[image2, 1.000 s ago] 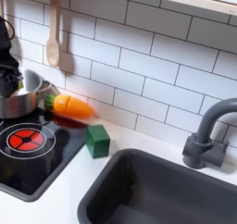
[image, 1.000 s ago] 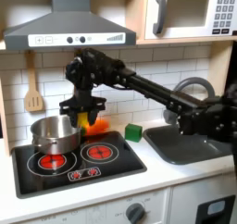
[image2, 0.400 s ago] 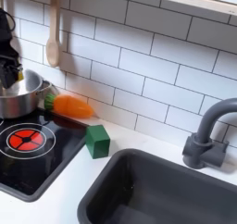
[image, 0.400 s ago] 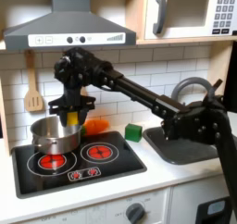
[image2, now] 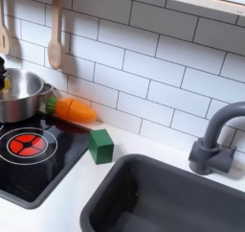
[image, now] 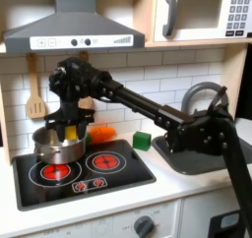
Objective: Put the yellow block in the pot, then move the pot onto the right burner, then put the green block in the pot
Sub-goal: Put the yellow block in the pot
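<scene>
because the yellow block (image: 72,132) belonged in the pot (image: 54,144), i held my gripper (image: 70,131) closed on it directly above the pot's mouth.

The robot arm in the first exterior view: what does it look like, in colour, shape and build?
In the first exterior view the arm is black all over: slim straight links joined by thicker, boxy joint blocks, widening to a bulky elbow joint near the sink. The hand is black too, with narrow fingers. The picture is too blurred to show cables or markings.
</scene>
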